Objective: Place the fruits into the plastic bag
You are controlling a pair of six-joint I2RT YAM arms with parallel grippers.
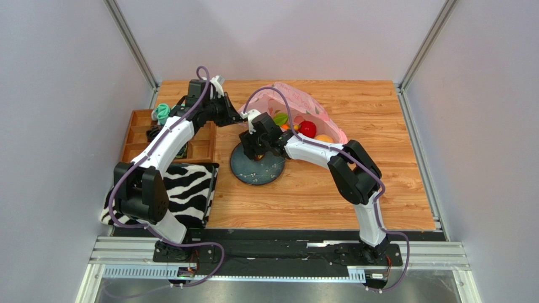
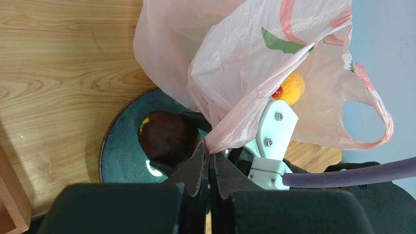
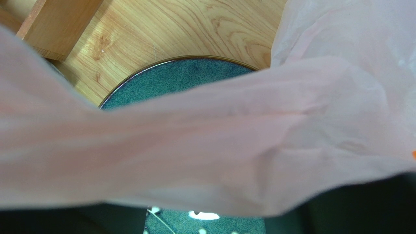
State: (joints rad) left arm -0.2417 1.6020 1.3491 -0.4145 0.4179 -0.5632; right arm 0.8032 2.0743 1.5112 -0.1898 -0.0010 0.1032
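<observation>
Beside the plate [image 2: 122, 161]: left claw [image 2: 211, 153] clenched on plastic bag [image 2: 254, 58] rim, pinching film; right claw [image 1: 252, 151] astride dark purple fruit [image 2: 168, 136] on plate, grasp impossible to tell. Inside bag on worktop [image 1: 379, 126]: red apple [image 1: 307, 128], green fruit [image 1: 280, 118], peach [image 1: 324, 138].

Left gripper [image 2: 210, 158] closed tight.
</observation>
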